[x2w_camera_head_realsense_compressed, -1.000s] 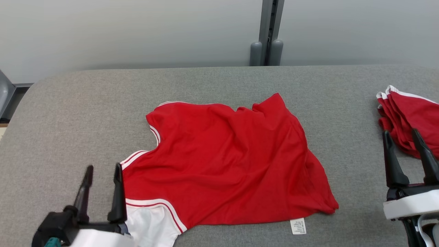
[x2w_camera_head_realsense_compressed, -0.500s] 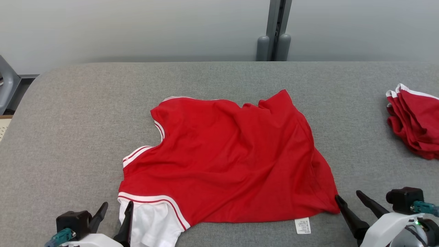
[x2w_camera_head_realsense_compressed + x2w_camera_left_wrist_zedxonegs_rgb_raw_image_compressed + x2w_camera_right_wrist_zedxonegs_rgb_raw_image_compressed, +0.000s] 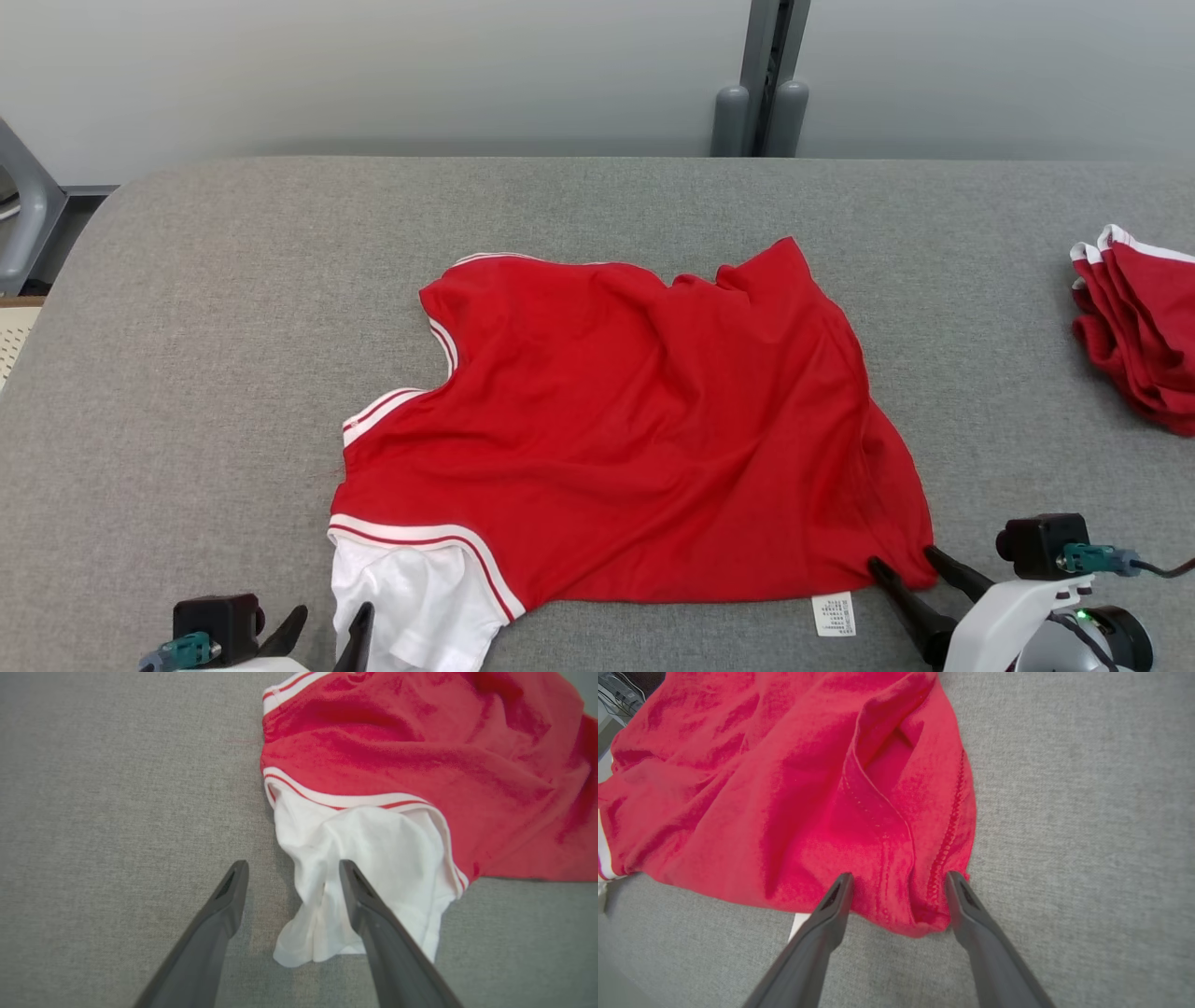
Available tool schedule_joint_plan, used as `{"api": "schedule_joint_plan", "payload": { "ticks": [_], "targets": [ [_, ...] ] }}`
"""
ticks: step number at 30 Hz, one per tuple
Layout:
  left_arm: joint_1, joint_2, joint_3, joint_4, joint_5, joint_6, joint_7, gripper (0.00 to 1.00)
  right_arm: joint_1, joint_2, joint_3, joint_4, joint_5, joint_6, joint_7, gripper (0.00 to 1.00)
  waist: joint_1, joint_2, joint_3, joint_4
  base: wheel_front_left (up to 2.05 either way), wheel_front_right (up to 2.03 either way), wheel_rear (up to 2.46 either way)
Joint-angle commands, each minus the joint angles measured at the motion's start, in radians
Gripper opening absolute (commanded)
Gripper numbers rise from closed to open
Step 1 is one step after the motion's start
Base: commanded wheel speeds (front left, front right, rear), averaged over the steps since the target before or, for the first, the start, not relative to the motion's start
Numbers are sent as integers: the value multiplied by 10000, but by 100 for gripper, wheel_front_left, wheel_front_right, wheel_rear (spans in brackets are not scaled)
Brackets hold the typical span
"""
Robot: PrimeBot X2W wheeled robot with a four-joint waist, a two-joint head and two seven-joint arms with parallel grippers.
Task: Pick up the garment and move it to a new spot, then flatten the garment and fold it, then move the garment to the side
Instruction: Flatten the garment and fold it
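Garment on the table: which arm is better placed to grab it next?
Probably the right. The right gripper is open around the red hem corner of the garment. The left gripper, also open, has only the edge of the white sleeve between its fingers.

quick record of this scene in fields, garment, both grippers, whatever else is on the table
garment: red jersey with white-striped trim, spread but wrinkled on grey fabric table
left gripper: open, straddling edge of white sleeve
right gripper: open, around red hem corner
held: nothing gripped yet
other: stack of red garments at right edge; white care label
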Motion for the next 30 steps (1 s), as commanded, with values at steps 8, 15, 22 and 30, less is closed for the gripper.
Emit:
{"api": "schedule_joint_plan", "payload": {
  "ticks": [8, 15, 22, 30],
  "targets": [
    [25, 35, -188, 671, -241, -81, 412, 100, -239, -41, 132, 246, 38, 2, -9, 100, 0, 0, 24, -97, 0, 0, 0],
    [83, 82, -264, 1225, -416, -82, 785, 100, -352, -54, 183, 293, 94, 2, -31, 100, 0, 0, 68, -160, 0, 0, 0],
    [-130, 121, -291, 1080, -468, -137, 588, 7, -364, -30, 268, 337, 150, 2, -100, 0, 0, 0, 94, -138, 0, 0, 0],
    [134, -10, -16, -1, -1371, -382, 520, 0, -377, -119, 24, 168, 367, 2, -475, 0, 0, 0, -20, -165, 0, 0, 0]
  ]
}}
